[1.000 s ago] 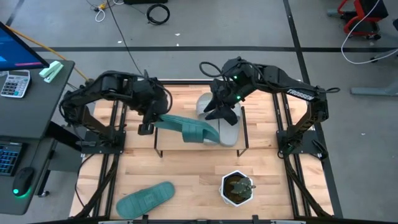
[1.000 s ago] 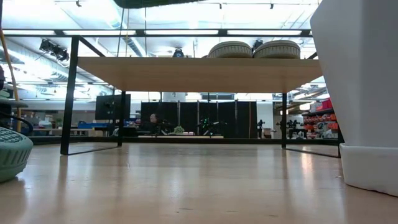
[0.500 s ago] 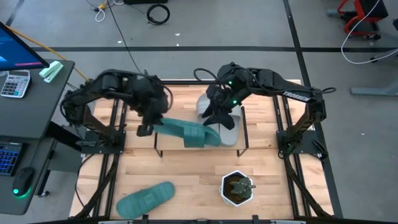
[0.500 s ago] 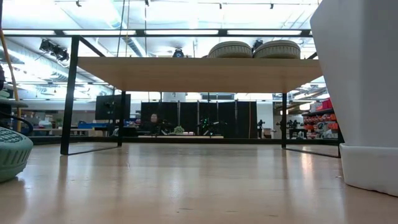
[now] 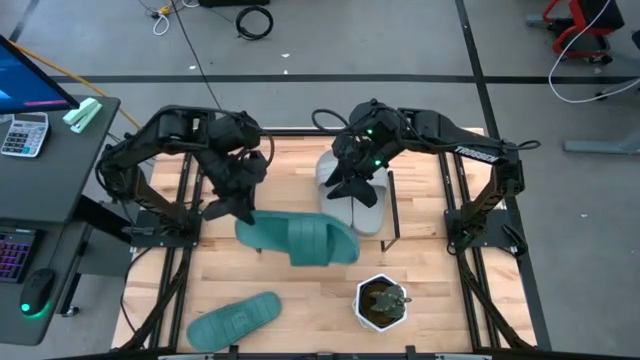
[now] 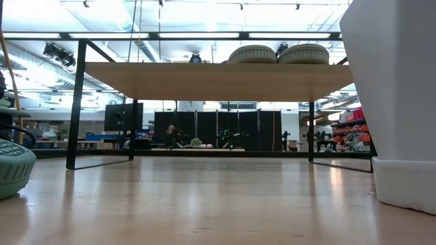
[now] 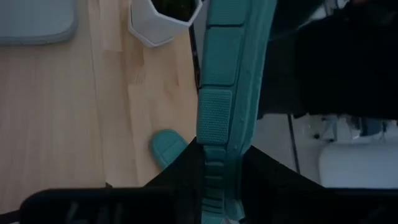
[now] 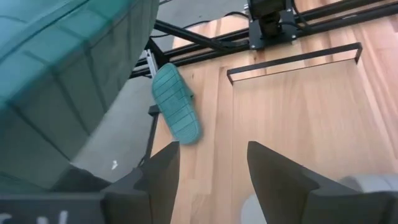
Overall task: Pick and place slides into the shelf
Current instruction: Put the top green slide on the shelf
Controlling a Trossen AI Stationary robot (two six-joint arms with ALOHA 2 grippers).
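Since a second ago the left arm has swung its teal slide (image 5: 298, 238) toward the front edge of the shelf (image 5: 270, 165), and it now hangs flatter and lower in the high view, partly past the wire frame. The left gripper (image 5: 232, 209) pinches the slide's heel end between narrow fingers (image 7: 180, 174); its ribbed sole (image 7: 219, 118) runs away from the wrist camera, and the wide strap arches across its middle. The right gripper (image 5: 345, 185) hovers over the two light grey slides (image 5: 362, 205) lying side by side on the shelf's wooden top, its fingers (image 8: 273, 168) spread apart and holding nothing. From table height the grey pair's (image 6: 278, 54) ridged edges show above the shelf board (image 6: 218, 80), which stands on thin black legs. The second teal slide (image 5: 233, 320) lies sole-up on the worktop (image 5: 290, 300) near its front left corner, well apart from the shelf. A white hexagonal planter (image 5: 382, 302) with a small plant stands in front of the shelf's right end.
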